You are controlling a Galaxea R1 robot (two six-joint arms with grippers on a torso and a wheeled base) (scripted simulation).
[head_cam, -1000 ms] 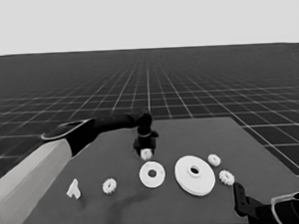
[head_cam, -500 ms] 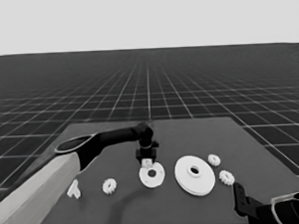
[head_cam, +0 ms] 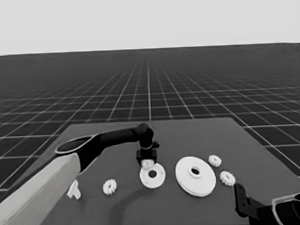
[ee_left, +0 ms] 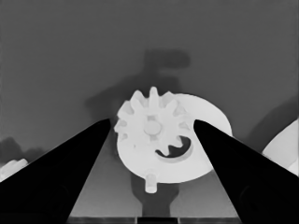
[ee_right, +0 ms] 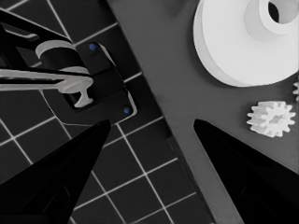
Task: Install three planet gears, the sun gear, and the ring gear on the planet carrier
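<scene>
My left gripper (head_cam: 147,161) reaches in from the left and is open around a planet gear (head_cam: 146,164). The gear sits on the far rim of the smaller round part (head_cam: 154,176), the planet carrier. In the left wrist view the gear (ee_left: 152,122) sits between the fingers of the left gripper (ee_left: 152,125), with the smaller round part (ee_left: 201,154) underneath and a small peg on its rim. The larger round part (head_cam: 195,175), the ring gear, lies to its right. My right gripper (head_cam: 241,204) waits at the lower right corner, open and empty.
Two loose gears (head_cam: 214,160) (head_cam: 227,178) lie right of the larger round part. Another gear (head_cam: 109,187) and the thin white piece (head_cam: 73,190) lie at the left. The right wrist view shows the larger round part (ee_right: 243,46), a gear (ee_right: 271,119) and the table's corner.
My left gripper has carried the gear toward the near side and lowered it over the smaller round part. The right arm has stayed where it was.
</scene>
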